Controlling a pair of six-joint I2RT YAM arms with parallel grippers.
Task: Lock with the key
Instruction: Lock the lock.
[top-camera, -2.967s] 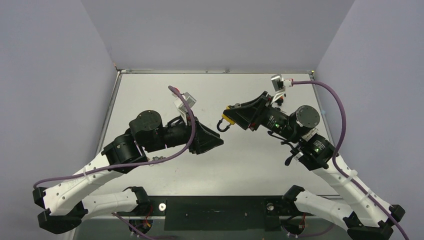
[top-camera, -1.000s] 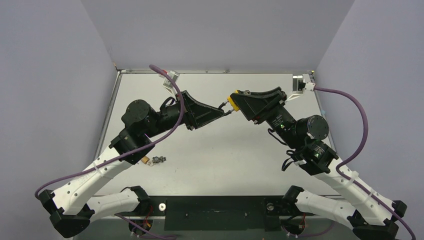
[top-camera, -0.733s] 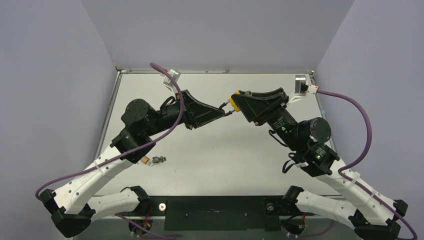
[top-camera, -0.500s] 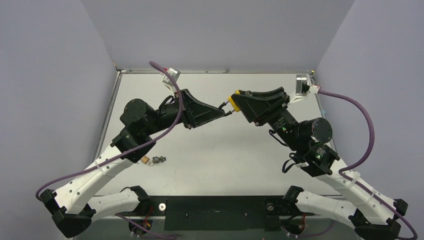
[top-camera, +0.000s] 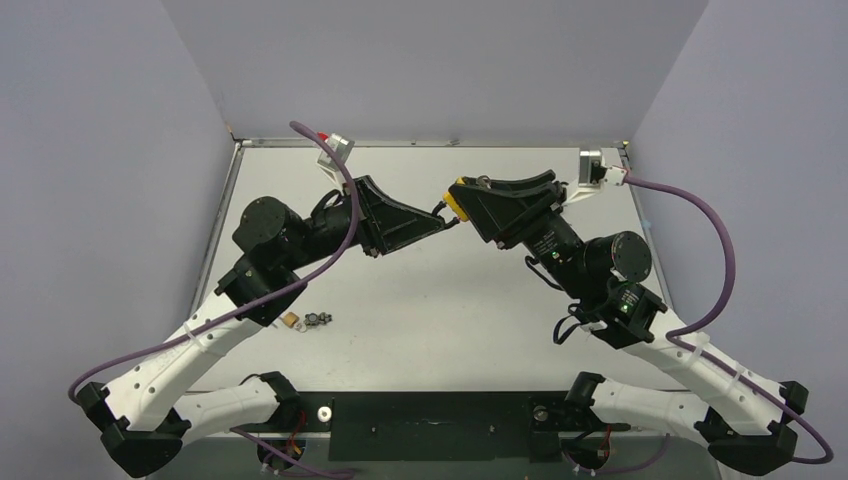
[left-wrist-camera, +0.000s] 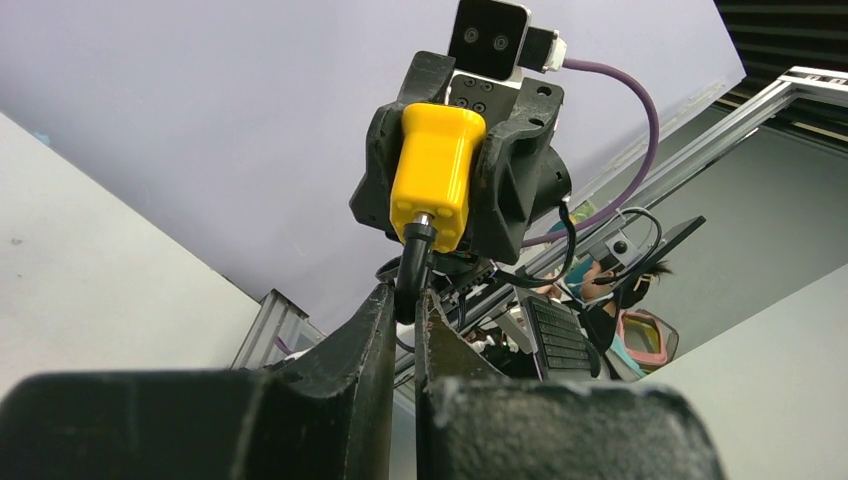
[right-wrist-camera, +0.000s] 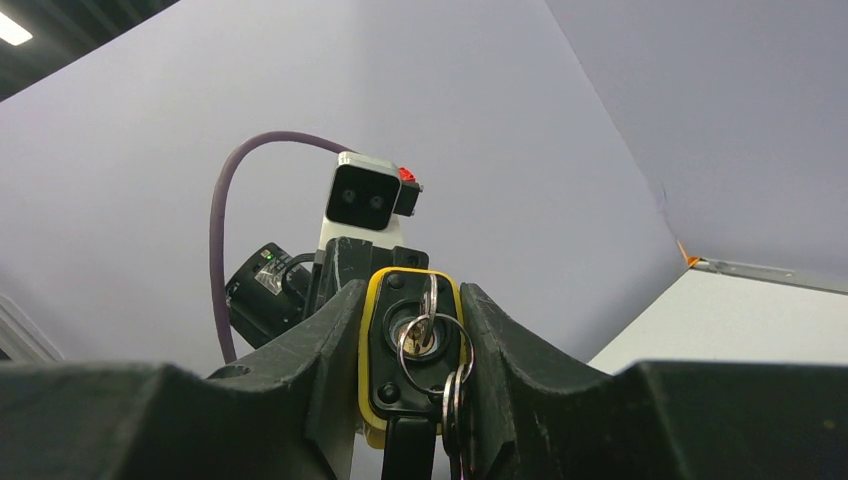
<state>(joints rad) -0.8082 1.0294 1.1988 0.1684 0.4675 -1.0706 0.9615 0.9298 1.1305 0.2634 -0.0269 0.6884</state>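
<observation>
**A:** Lilac walls (top-camera: 420, 70) are boxing in the pale desk (top-camera: 450, 330) on three sides. What are the left fingers (left-wrist-camera: 355, 345) doing?

**B:** They are pressing almost fully together and pinching the black shackle (left-wrist-camera: 412, 265), just below where it is coming out of the yellow padlock (left-wrist-camera: 432, 175).

**A:** And the right fingers (right-wrist-camera: 505, 345)?

**B:** They are standing partly apart and clamping the padlock body between them, one on each flat side. The keyhole end is facing back toward the right wrist, and the shackle end is pointing toward the left arm.

**A:** Where is the key (right-wrist-camera: 429, 298) sitting?

**B:** It is sticking in the keyhole, with a key ring (right-wrist-camera: 450, 390) dangling from it down the face of the lock. I cannot tell which way it is turned.

**A:** So where is the lock hanging overall?

**B:** It is hanging in the air well above the desk, toward the far middle, where the two arms are meeting tip to tip.

**A:** Is anything lying on the desk itself?

**B:** A small brass and dark piece (top-camera: 306, 320) is lying near the left arm's elbow, well apart from the lock. It is showing too small to name. Further out, a purple cable (top-camera: 715, 240) is looping off the right wrist camera.
</observation>
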